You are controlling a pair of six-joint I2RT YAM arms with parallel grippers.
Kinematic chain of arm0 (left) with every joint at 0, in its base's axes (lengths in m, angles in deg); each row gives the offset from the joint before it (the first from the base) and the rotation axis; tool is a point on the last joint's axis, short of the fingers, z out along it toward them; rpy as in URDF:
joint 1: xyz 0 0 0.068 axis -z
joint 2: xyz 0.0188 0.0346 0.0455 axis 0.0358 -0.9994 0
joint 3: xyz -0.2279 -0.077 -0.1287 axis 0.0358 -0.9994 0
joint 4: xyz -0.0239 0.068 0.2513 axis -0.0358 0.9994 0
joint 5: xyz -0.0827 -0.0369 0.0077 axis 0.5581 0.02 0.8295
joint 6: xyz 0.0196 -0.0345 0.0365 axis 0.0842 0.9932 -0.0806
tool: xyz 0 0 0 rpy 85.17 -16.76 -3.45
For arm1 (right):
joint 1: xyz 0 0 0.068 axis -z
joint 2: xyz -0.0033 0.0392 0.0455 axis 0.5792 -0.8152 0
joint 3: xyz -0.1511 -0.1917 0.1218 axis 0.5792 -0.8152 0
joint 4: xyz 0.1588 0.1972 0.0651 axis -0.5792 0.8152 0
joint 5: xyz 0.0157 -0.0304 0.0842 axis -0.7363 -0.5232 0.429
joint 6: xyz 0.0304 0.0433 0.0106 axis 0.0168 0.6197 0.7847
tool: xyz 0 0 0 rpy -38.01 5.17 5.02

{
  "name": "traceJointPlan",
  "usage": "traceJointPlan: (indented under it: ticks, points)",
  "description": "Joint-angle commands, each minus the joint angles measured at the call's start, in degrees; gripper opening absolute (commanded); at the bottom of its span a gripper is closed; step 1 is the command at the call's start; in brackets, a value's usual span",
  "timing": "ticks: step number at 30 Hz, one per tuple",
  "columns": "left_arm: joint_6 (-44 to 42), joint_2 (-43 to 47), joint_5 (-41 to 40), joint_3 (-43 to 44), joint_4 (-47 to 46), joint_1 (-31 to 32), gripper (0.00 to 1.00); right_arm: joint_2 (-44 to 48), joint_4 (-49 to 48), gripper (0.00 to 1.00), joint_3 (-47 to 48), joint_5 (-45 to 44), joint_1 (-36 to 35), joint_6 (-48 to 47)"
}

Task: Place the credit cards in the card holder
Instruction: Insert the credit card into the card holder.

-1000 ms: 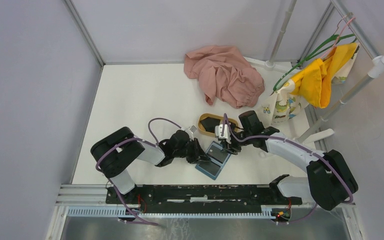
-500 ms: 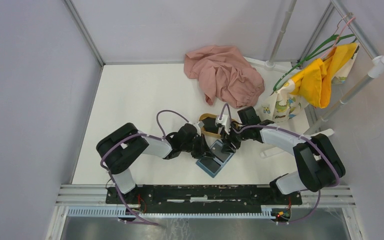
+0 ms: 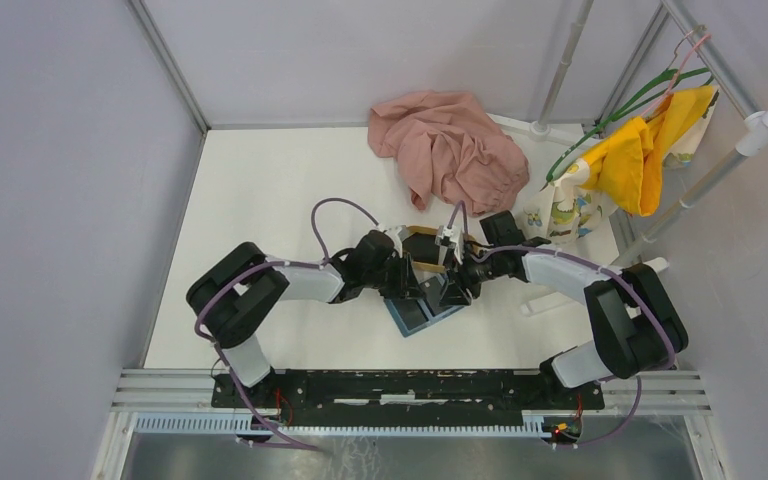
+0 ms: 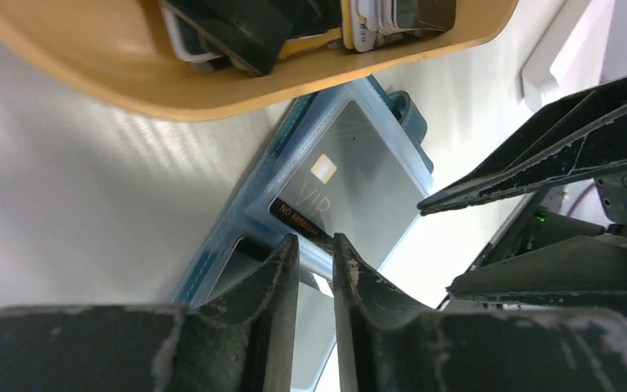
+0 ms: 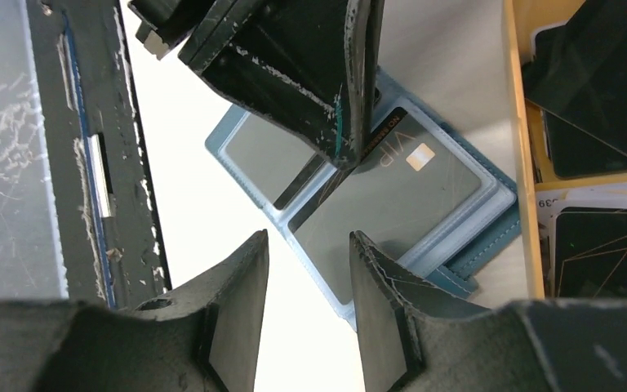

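The teal-blue card holder [image 3: 422,316] lies open on the white table, just in front of the tan tray. It also shows in the left wrist view [image 4: 253,216] and the right wrist view [image 5: 478,245]. A black credit card [image 4: 359,184] marked VIP lies in its clear pocket [image 5: 392,196], one end sticking out over the spine. My left gripper [image 3: 420,292] is shut to a narrow slit [image 4: 314,241], with its tips at that card end. My right gripper [image 3: 452,294] is open and empty [image 5: 306,237] above the holder's near edge.
The oval tan wooden tray [image 3: 418,240] holds more black cards [image 5: 596,98] and touches the holder's far side. A pink cloth [image 3: 450,150] lies behind. A printed bag [image 3: 560,212] and a yellow cloth [image 3: 650,150] on a rack stand at the right.
My left gripper has moved forward, over the open holder. My right gripper has turned in place over the holder's near side. The holder has shifted and turned a little.
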Motion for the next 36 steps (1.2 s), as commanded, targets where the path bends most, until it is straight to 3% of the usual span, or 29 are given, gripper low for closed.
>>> traceJointPlan:
  ticks: [1, 4, 10, 15, 21, 36]
  points:
    - [-6.57, 6.59, -4.64, -3.62, 0.96, -0.65, 0.3, 2.46, -4.82, 0.48, 0.21, 0.83, 0.5, 4.16]
    - [-5.6, 13.51, -6.04, -8.12, -2.62, -0.53, 0.34, 3.71, -9.94, 0.5, -2.09, -5.01, 1.91, 11.06]
    - [-0.79, 19.56, -5.27, -13.38, -9.96, -0.32, 0.36, 2.34, -15.69, 0.5, -4.36, -3.32, 2.2, 21.07]
    - [4.87, 15.31, -2.83, -14.81, -17.57, 0.97, 0.36, 0.68, -16.36, 0.49, -4.57, -6.79, 2.21, 26.25]
    - [6.49, 9.39, -4.29, -12.95, -18.08, 2.21, 0.37, -1.31, -15.66, 0.48, -4.53, -8.97, 2.24, 26.47]
    - [6.54, 3.91, -3.86, -10.91, -17.67, 2.51, 0.36, -3.23, -19.39, 0.43, -5.21, -0.06, 2.25, 32.18]
